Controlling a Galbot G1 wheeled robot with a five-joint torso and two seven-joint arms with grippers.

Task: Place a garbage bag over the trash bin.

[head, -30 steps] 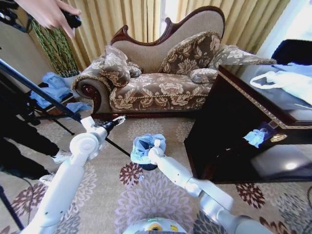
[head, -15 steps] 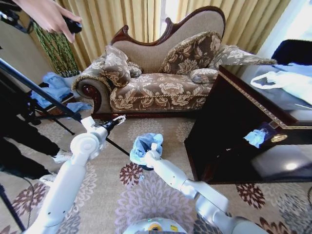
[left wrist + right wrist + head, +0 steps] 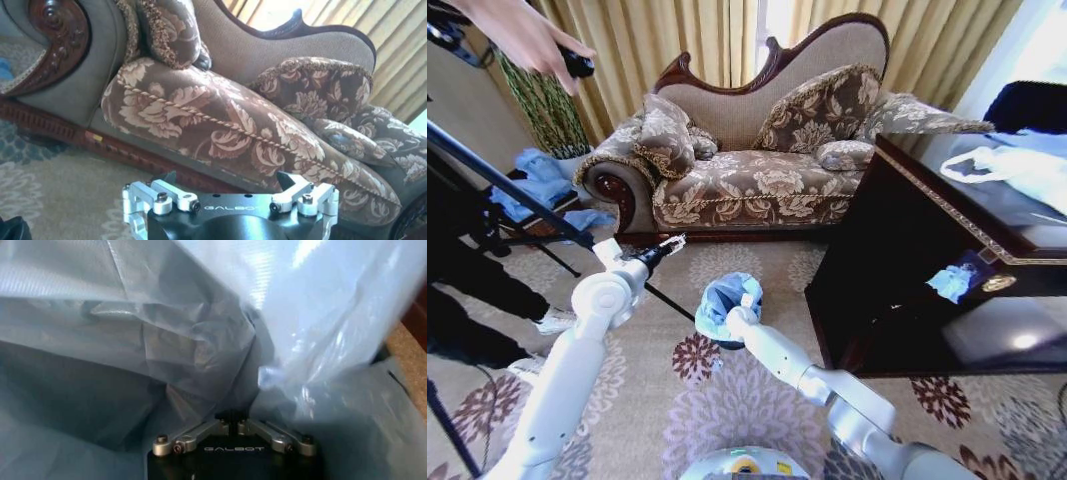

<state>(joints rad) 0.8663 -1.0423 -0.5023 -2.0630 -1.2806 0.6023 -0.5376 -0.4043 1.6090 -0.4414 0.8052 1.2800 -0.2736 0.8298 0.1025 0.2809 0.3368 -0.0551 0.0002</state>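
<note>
The light-blue garbage bag (image 3: 723, 298) lies crumpled over the trash bin on the carpet in front of the sofa. Only a dark sliver of the bin (image 3: 729, 344) peeks out under the bag's near edge. My right gripper (image 3: 747, 300) is down at the bag's top. In the right wrist view it (image 3: 231, 421) sits among the bag's folds (image 3: 133, 340), fingers pinched together on the plastic. My left gripper (image 3: 668, 244) hangs in the air to the left of the bin, apart from the bag. In the left wrist view it (image 3: 229, 181) is open and faces the sofa.
A floral sofa (image 3: 757, 185) stands behind the bin. A dark wooden cabinet (image 3: 897, 290) stands close on the right, with a white bag (image 3: 1017, 165) on top and a blue scrap (image 3: 952, 281) on its front. Tripod legs (image 3: 507, 185) and a person's hand (image 3: 522, 30) are at the left.
My right arm has shifted slightly left and down with the bag, which now lies flatter over the bin. The left arm has not moved.
</note>
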